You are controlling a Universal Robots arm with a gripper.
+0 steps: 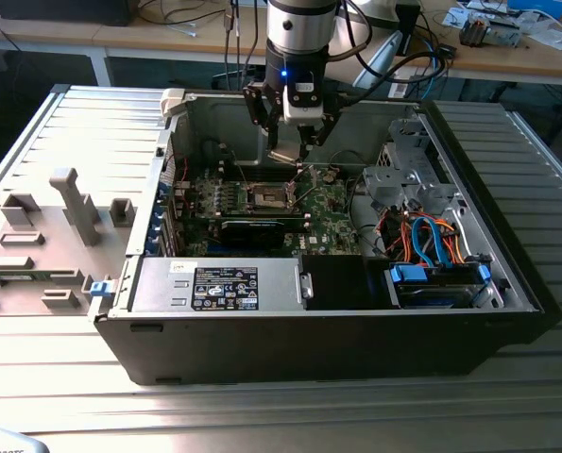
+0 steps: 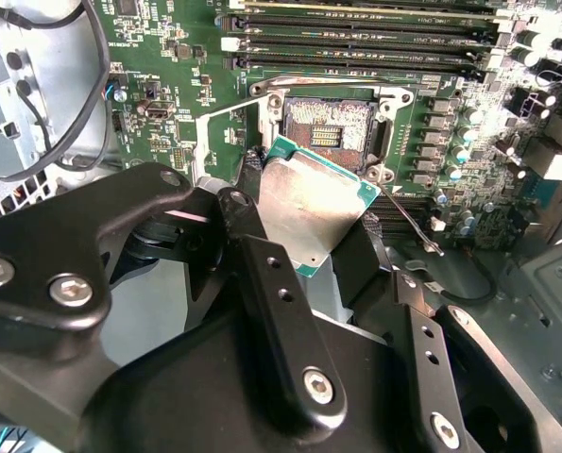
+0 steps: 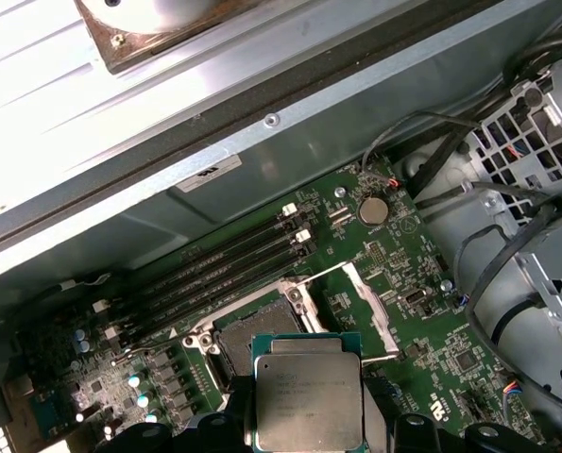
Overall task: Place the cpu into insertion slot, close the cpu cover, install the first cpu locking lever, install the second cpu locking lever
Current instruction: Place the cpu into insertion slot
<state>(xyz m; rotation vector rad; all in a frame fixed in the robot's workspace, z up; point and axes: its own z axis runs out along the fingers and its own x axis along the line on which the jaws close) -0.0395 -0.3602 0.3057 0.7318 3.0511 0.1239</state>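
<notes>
My gripper (image 1: 295, 149) hangs inside the open computer case, shut on the cpu (image 2: 309, 212), a flat silver-topped chip with a green edge. The fingers (image 2: 262, 274) clamp it by two opposite sides. In both wrist views the cpu (image 3: 309, 401) hovers tilted a little above and beside the insertion slot (image 2: 330, 132), not touching it. The slot (image 3: 252, 330) lies bare, with its contact field showing. The cpu cover (image 3: 370, 302) is swung up and open at the slot's side. A thin wire locking lever (image 2: 408, 222) stands free beside the socket.
Long memory slots (image 2: 356, 38) run next to the socket. The case's metal wall (image 3: 262, 123) rises close behind the board. A power supply (image 1: 219, 283) and a drive cage with blue and orange cables (image 1: 432, 245) fill the case's front. Grey plastic parts (image 1: 73, 203) lie on the exterior view's left.
</notes>
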